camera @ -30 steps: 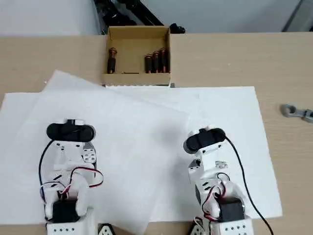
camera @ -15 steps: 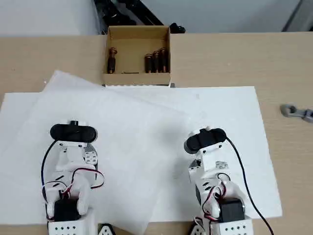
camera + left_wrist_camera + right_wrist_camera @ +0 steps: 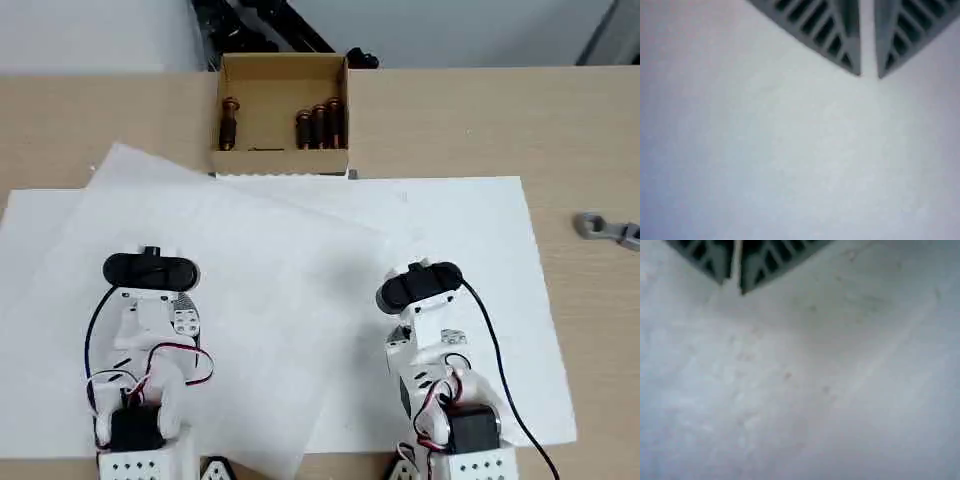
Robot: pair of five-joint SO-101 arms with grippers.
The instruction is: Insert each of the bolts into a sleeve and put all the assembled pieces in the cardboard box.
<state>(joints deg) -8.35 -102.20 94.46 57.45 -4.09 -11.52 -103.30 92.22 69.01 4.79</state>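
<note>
Slightly nearer drew the left arm [image 3: 150,272]; left pincer [image 3: 869,75] and right pincer [image 3: 736,284] hung clenched, empty, over white paper sheets [image 3: 300,260] on the bench [image 3: 450,120].

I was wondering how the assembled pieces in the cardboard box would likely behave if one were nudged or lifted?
The assembled pieces look round and seem to lie on their sides, so a nudge would probably roll one. They look metallic, so they are likely stiff and heavy for their size. The cardboard box should contain them.
</note>
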